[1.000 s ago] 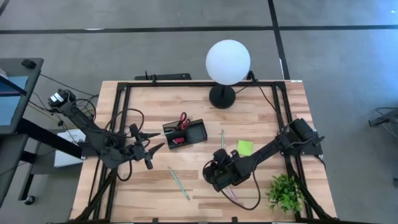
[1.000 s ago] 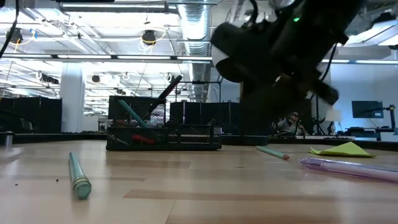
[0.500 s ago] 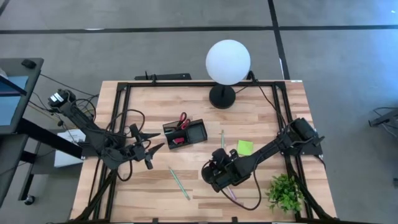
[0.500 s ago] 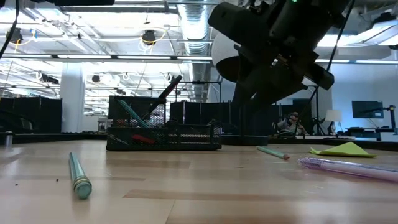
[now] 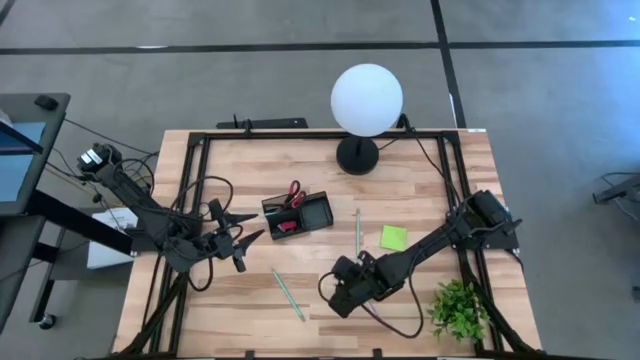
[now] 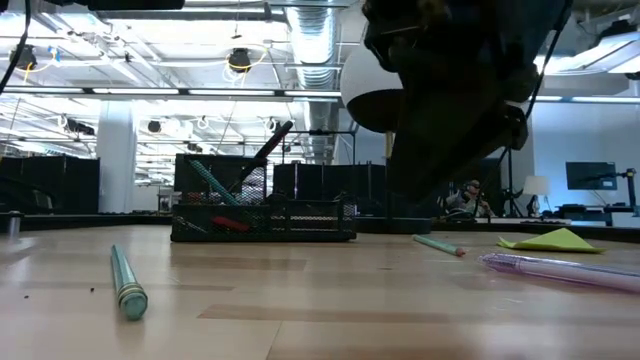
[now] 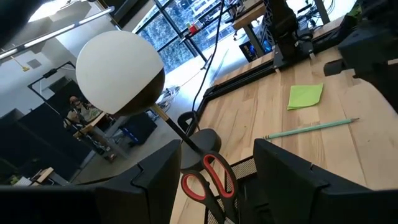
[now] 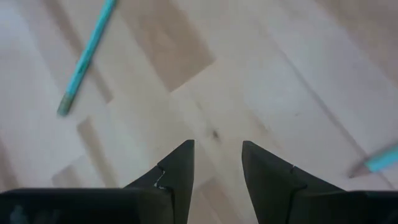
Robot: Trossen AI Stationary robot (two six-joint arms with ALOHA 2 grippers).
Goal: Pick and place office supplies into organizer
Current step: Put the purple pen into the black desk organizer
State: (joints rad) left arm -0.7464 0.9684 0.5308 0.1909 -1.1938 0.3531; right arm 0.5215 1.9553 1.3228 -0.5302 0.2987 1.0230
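The black organizer [image 5: 297,213] sits mid-table with red-handled scissors [image 5: 293,193] standing in it, blades down. A teal pen [image 5: 288,293] lies on the wood near the front, a green pen [image 5: 357,228] and a lime sticky pad [image 5: 393,237] to the right. A pink pen [image 6: 560,270] lies flat near the right arm. My right gripper [image 5: 333,297] hovers open above bare wood between the teal pen [image 8: 87,53] and the pad, fingers slanting down, nothing between them. My left gripper [image 5: 258,224] waits open, level, just left of the organizer, facing the scissors [image 7: 208,180].
A white globe lamp [image 5: 366,100] stands at the back, a green plant [image 5: 458,308] at the near right corner. A black bar-shaped device [image 5: 270,123] lies past the far edge. A black frame [image 5: 450,160] borders the table. Bare wood lies below the right gripper.
My right gripper has shifted toward the table's near left, rolling about its own axis and tipping as it went. Its fingers have stayed open. Nothing on the table has moved.
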